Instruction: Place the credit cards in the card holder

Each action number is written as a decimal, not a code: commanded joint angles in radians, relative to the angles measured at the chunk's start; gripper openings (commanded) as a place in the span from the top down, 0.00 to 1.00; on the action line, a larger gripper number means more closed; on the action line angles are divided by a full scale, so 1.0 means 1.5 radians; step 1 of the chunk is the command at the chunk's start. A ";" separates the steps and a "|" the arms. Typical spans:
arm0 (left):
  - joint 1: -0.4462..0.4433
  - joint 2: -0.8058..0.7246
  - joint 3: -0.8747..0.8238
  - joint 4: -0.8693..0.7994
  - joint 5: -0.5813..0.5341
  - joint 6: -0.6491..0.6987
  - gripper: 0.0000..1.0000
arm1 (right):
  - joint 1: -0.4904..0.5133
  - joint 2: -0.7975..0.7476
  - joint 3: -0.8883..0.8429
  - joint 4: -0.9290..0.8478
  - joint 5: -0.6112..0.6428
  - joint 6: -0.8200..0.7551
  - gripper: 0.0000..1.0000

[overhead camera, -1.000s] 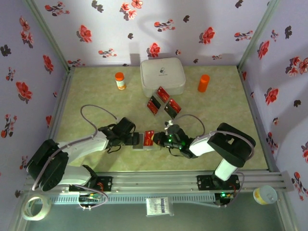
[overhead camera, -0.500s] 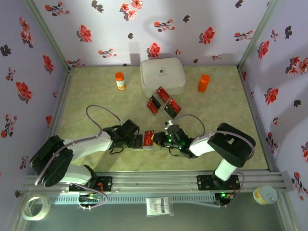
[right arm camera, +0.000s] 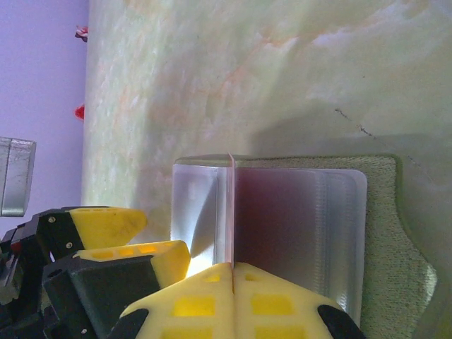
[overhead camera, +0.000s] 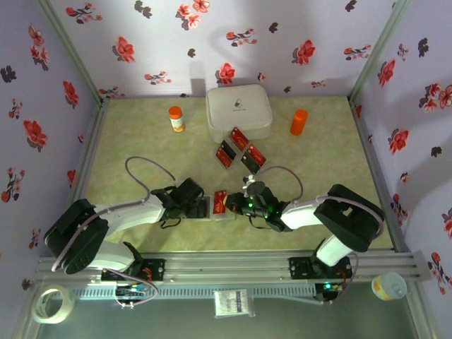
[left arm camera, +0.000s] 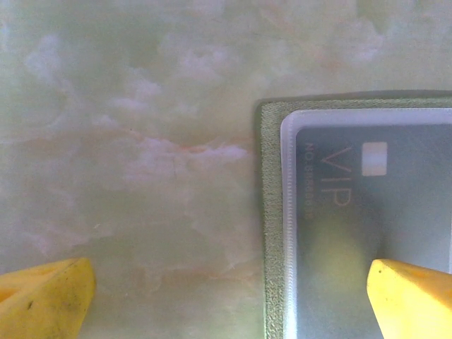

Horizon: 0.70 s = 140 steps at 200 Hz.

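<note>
lying open on the table (overhead camera: 141, 148), the card holder (overhead camera: 210, 208) sits between the two grippers, pale grey sleeves up, olive-green edge showing around them. the left gripper (overhead camera: 200, 206) hangs over its left part: one yellow fingertip (left arm camera: 408, 296) is above a clear sleeve with a dark card (left arm camera: 367, 198) marked vip in it, the other above bare table just beside the holder. the right gripper (right arm camera: 232, 274) reaches in from the opposite side, with a red card (right arm camera: 231, 212) standing on edge over the sleeves; whether its edge has entered one i cannot tell. farther back, several loose cards (overhead camera: 240, 138) lie just in front of a white case (overhead camera: 239, 111), well apart from the holder. an orange-capped bottle (overhead camera: 176, 118) and an orange cylinder (overhead camera: 299, 121) stand on either side of the case. the left jaws stand wide apart, gripping nothing; the right jaws are pressed together on the red card.
</note>
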 commanded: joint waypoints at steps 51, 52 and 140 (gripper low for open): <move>-0.005 0.000 -0.023 -0.027 -0.004 -0.021 0.01 | -0.003 0.025 0.026 0.024 -0.002 -0.009 1.00; -0.005 0.000 -0.023 -0.027 -0.004 -0.020 0.01 | -0.003 0.025 0.026 0.024 -0.002 -0.009 1.00; -0.007 0.002 -0.024 -0.022 -0.004 -0.022 0.01 | -0.002 0.059 0.017 0.062 -0.014 0.010 1.00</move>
